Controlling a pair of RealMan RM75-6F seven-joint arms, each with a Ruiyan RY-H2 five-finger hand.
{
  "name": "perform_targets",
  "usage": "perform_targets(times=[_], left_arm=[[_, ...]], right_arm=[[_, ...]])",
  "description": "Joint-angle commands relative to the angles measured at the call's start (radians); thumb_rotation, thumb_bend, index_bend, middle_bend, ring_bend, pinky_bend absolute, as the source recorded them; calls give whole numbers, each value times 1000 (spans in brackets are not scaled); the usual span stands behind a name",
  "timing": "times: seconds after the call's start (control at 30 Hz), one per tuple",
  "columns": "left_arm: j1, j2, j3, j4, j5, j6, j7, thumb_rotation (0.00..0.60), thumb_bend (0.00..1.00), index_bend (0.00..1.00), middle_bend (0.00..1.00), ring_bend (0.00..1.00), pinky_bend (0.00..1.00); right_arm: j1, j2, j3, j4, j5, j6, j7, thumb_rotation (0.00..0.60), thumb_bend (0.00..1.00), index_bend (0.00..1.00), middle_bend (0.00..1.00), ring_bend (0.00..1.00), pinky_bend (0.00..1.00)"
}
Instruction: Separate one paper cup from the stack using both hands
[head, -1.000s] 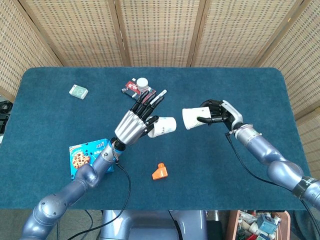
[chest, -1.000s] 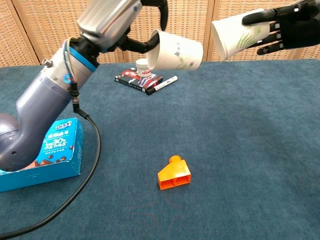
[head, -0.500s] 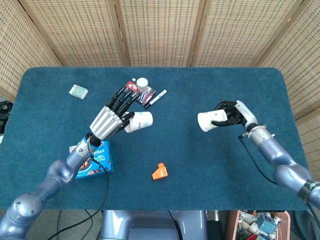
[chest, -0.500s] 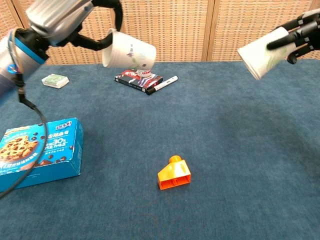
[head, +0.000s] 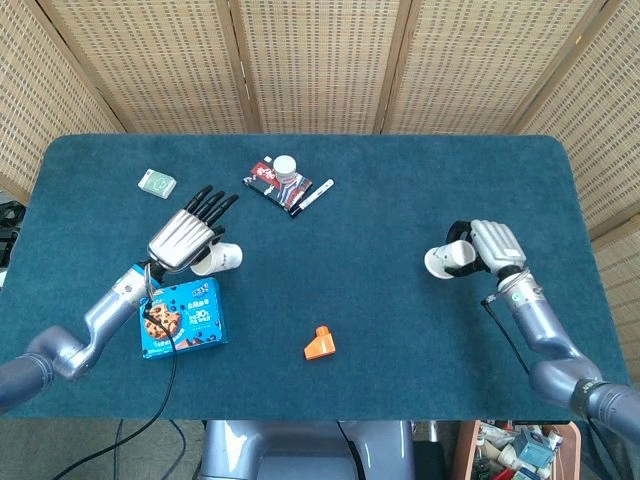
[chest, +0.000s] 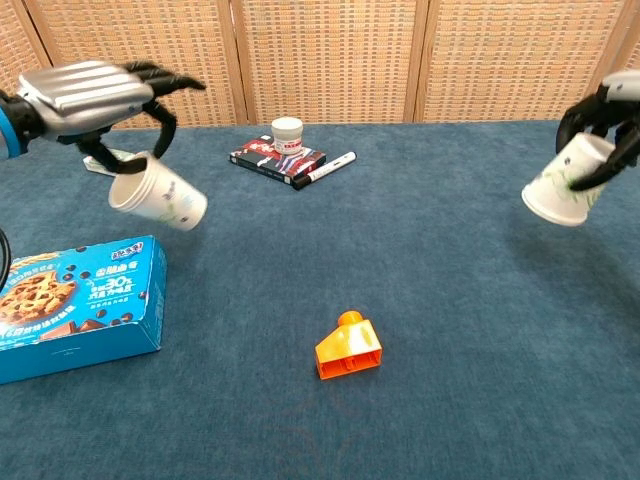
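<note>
A stack of white paper cups and a single cup are apart, one in each hand. My left hand (head: 186, 231) (chest: 92, 92) pinches the stack (head: 217, 259) (chest: 160, 196) by its rim, tilted, low over the left side of the table beside the cookie box. The other fingers of that hand are spread. My right hand (head: 492, 245) (chest: 612, 112) grips the single cup (head: 447, 261) (chest: 562, 188) on the right side, its mouth turned down and leftward.
A blue cookie box (head: 181, 315) (chest: 70, 304) lies at front left. An orange block (head: 319, 343) (chest: 349, 347) sits front centre. A dark packet (chest: 278, 158), a white jar (head: 286, 167) and a marker (head: 311, 197) lie at the back. A small green pack (head: 157, 182) is at back left.
Both hands have moved outward and down with their cups: the left hand toward the cookie box, the right hand toward the right edge. The gap between the cups has widened.
</note>
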Motion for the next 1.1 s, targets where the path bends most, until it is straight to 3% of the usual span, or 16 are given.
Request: perform_targets(times=[0.03, 0.07, 0.1, 0.13, 0.47, 0.63, 0.7, 0.9, 1.1], left_arm=[[6, 46, -10, -56, -75, -86, 79, 600, 562, 310, 0, 0, 0], [7, 45, -16, -58, -88, -97, 102, 600, 522, 189, 0, 0, 0], [8, 43, -22, -58, -99, -100, 115, 600, 457, 65, 0, 0, 0], [11, 40, -32, -61, -113, -99, 131, 600, 404, 7, 0, 0, 0], [47, 94, -79, -148, -96, 2, 135, 600, 368, 0, 0, 0, 0], [137, 177, -101, -284, -104, 141, 97, 600, 364, 0, 0, 0, 0], [192, 209, -102, -335, -109, 211, 81, 600, 340, 0, 0, 0, 0], [387, 274, -73, -490, -181, 376, 28, 600, 82, 0, 0, 0, 0], [541, 281, -8, -544, -161, 492, -20, 600, 62, 0, 0, 0, 0]], right_arm=[[-1, -5, -25, 10, -19, 5, -20, 600, 171, 225, 204, 190, 265], [-1, 2, -38, 7, -29, -1, -30, 600, 54, 85, 78, 70, 151], [-1, 9, -47, 5, -32, -4, -43, 600, 15, 30, 26, 21, 95], [-2, 19, -58, -3, -36, -2, -67, 600, 0, 1, 0, 0, 41], [-89, 105, -77, -166, -106, 196, -87, 600, 0, 0, 0, 0, 0], [-188, 165, -124, -238, -239, 361, -22, 600, 0, 0, 0, 0, 0], [-237, 175, -151, -235, -301, 443, 20, 600, 0, 0, 0, 0, 0], [-372, 148, -220, -153, -439, 689, 56, 600, 0, 0, 0, 0, 0], [-479, 112, -243, -98, -497, 884, 48, 600, 0, 0, 0, 0, 0]])
